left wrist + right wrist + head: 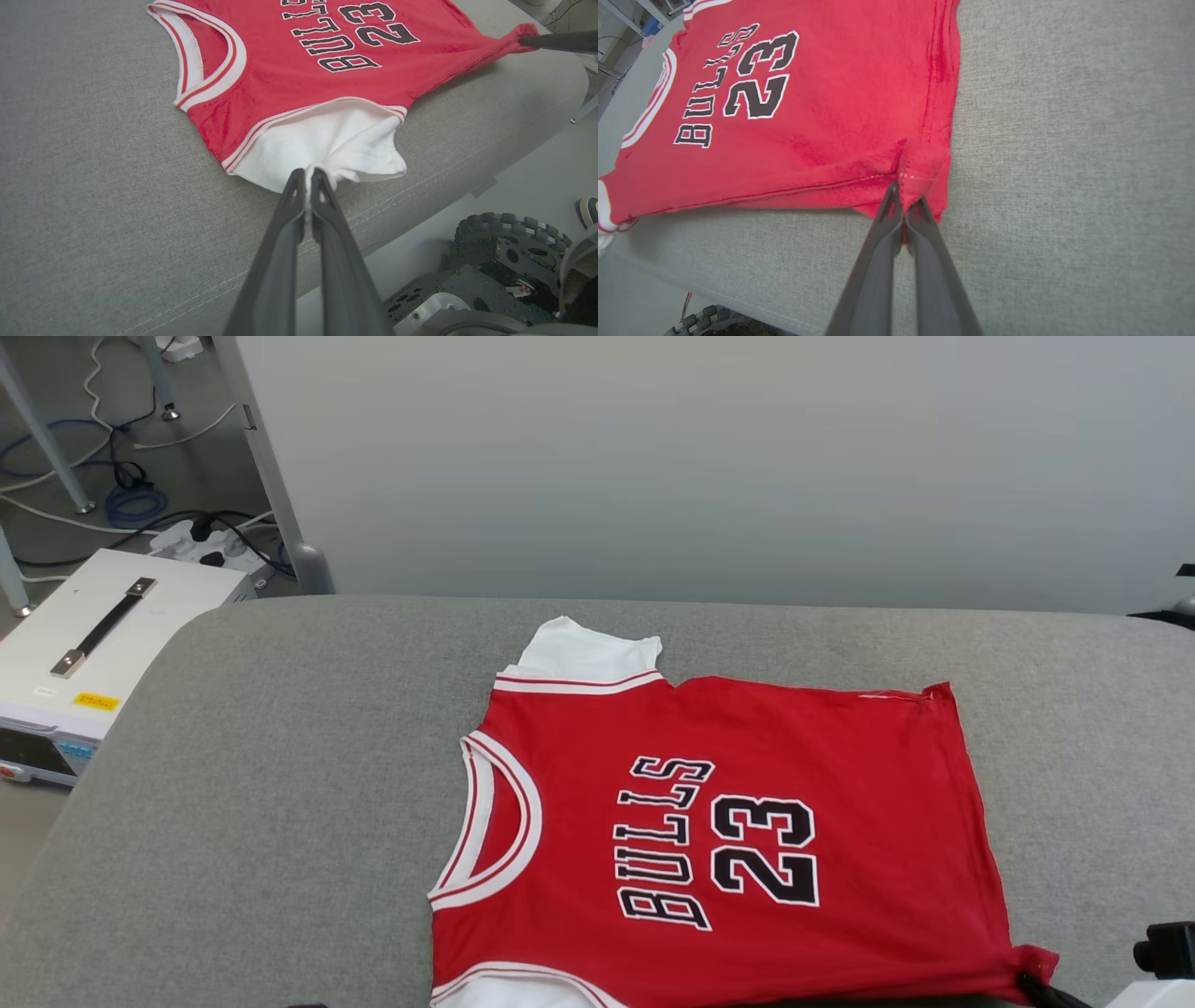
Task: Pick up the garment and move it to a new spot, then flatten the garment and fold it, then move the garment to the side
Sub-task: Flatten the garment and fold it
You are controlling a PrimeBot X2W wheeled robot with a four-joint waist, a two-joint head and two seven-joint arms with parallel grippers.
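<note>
The garment [747, 831], a red jersey with white sleeves and a black "BULLS 23" print, lies spread face up on the grey padded table [280, 803], collar toward the left of the head view. In the left wrist view my left gripper [307, 176] is shut on the near white sleeve [341, 144], pinching its bunched edge. My right gripper [903, 198] is shut on the garment's near red hem corner [924, 172]; the head view catches its dark fingers at that corner [1032, 980]. The cloth between the two grips is drawn fairly taut.
A white box with a black handle [103, 635] stands on the floor left of the table, with cables and a power strip [201, 541] behind it. A pale wall panel [709, 467] rises past the far edge. My wheeled base [504, 261] sits below the near edge.
</note>
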